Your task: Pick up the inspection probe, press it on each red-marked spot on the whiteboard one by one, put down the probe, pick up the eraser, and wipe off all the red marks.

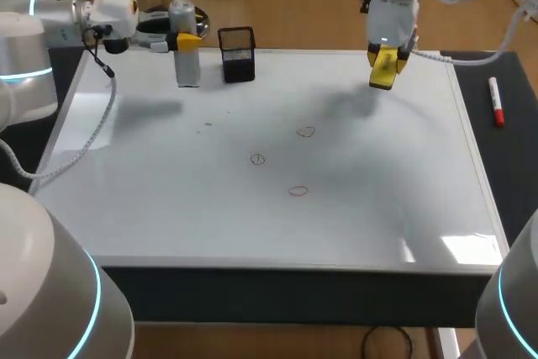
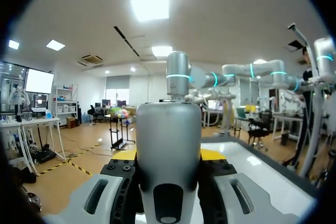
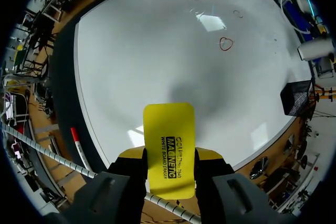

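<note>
While our right claw (image 3: 169, 155) has the yellow eraser (image 3: 169, 129), a thin slab with rounded corners, pinched between its fingers above the glossy whiteboard (image 1: 378, 199), we judge the wiping step is at hand. Three thin red rings (image 1: 298, 191) lie ahead of and below that claw, well apart from it. Next it must lower until the eraser's face meets the board. Our left claw (image 2: 169, 155) grips the smooth grey, round-shouldered probe (image 2: 168, 129), upright, just beside a black mesh cup (image 1: 237, 55).
</note>
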